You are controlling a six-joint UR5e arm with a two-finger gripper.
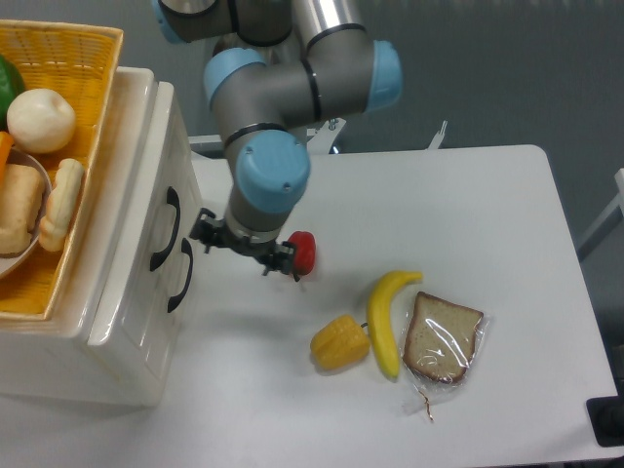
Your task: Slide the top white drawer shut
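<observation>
On the white tabletop [468, 195], with a gray wall behind it, the top white drawer [168, 219] sits at the left of the frame, and the pincer [244, 255] hangs beside it, open.

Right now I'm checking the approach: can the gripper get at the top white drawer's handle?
Probably yes. The gripper hangs just right of the top white drawer, and nothing lies between it and the black handle. The red item sits on its far side.

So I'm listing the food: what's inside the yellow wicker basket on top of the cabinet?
The yellow wicker basket holds a round white ball-shaped item, pale bread-like pieces and a green item's edge; the frame cuts off the rest.
</observation>
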